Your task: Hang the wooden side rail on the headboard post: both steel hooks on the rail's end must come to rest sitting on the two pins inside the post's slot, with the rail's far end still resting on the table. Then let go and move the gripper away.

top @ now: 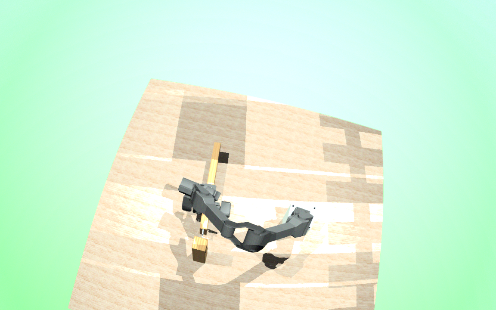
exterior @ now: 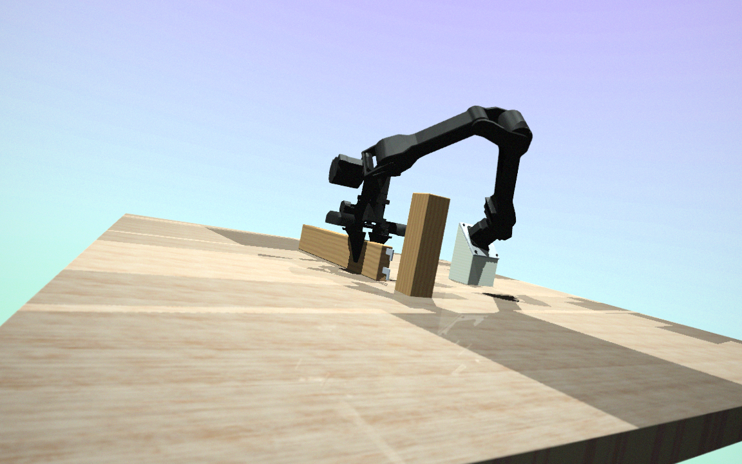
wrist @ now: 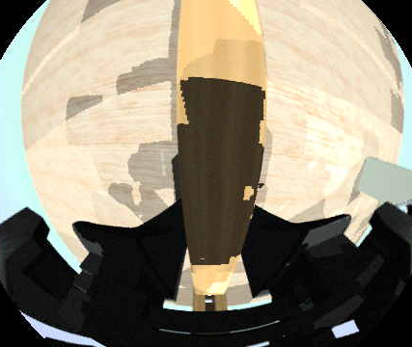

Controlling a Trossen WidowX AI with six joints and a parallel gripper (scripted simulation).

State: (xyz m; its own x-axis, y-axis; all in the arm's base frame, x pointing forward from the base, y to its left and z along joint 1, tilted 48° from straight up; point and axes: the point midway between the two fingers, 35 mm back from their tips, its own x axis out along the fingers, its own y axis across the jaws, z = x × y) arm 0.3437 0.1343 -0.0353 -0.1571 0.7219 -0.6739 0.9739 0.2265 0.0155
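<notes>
The long wooden side rail stands on its narrow edge on the table. Two steel hooks, an upper hook and a lower hook, stick out from its near end towards the post. The headboard post stands upright just beyond that end, with a small gap to the rail. Its slot faces the rail; the pins cannot be made out. My gripper points down and is shut on the rail near the hook end, one finger on each side.
The pale robot base stands on the table to the right of the post and rail. The arm arches from it over to the rail. The table edge runs along the front in the exterior view.
</notes>
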